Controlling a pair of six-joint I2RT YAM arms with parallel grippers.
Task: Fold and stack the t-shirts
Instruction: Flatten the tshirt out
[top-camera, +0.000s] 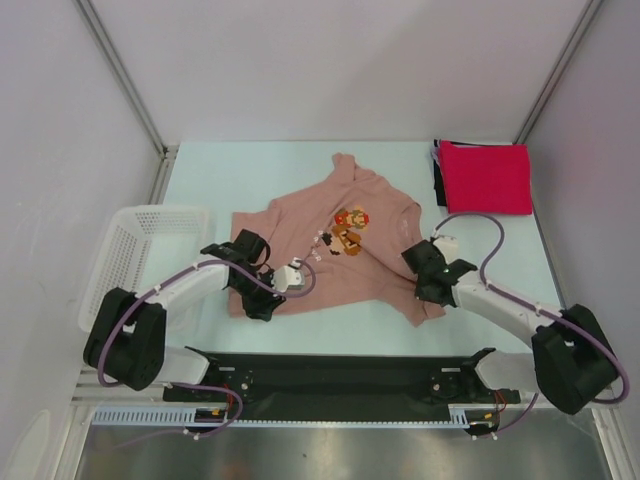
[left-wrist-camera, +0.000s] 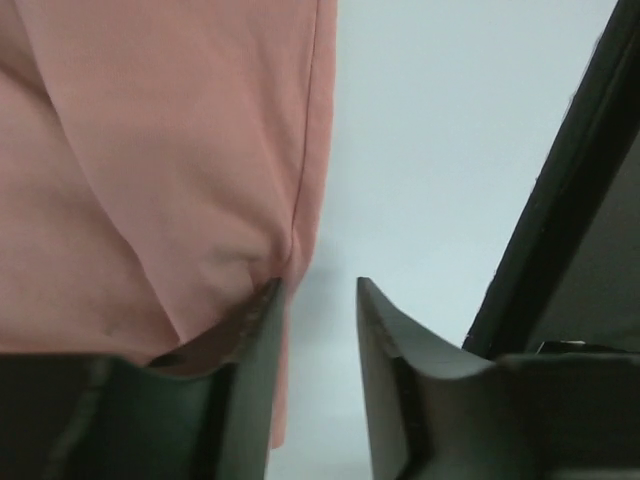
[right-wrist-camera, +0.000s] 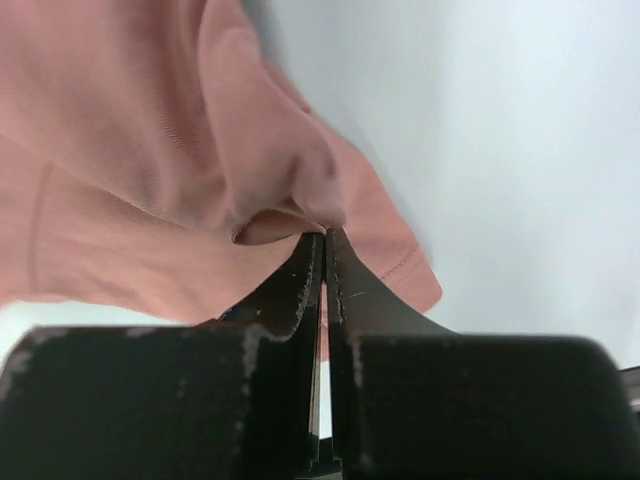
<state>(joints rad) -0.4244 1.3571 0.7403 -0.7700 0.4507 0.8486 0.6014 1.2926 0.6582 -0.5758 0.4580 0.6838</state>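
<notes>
A dusty-pink t-shirt (top-camera: 330, 255) with a small game-character print lies rumpled in the middle of the table. My left gripper (top-camera: 266, 299) sits at its near-left corner. In the left wrist view the gripper (left-wrist-camera: 318, 290) is open: the shirt's edge (left-wrist-camera: 170, 170) shows just inside the left finger (left-wrist-camera: 255, 340), a thin strip of cloth beside bare table in the gap. My right gripper (top-camera: 428, 288) is at the shirt's near-right corner. The right wrist view shows it (right-wrist-camera: 325, 235) shut on a fold of the pink cloth (right-wrist-camera: 150, 140). A folded red t-shirt (top-camera: 487, 177) lies on a black one (top-camera: 439, 178) at the far right.
A white lattice basket (top-camera: 135, 245) stands off the table's left edge beside the left arm. The black base rail (top-camera: 340, 375) runs along the near edge and shows at the right of the left wrist view (left-wrist-camera: 570, 220). Pale walls close in the sides and back.
</notes>
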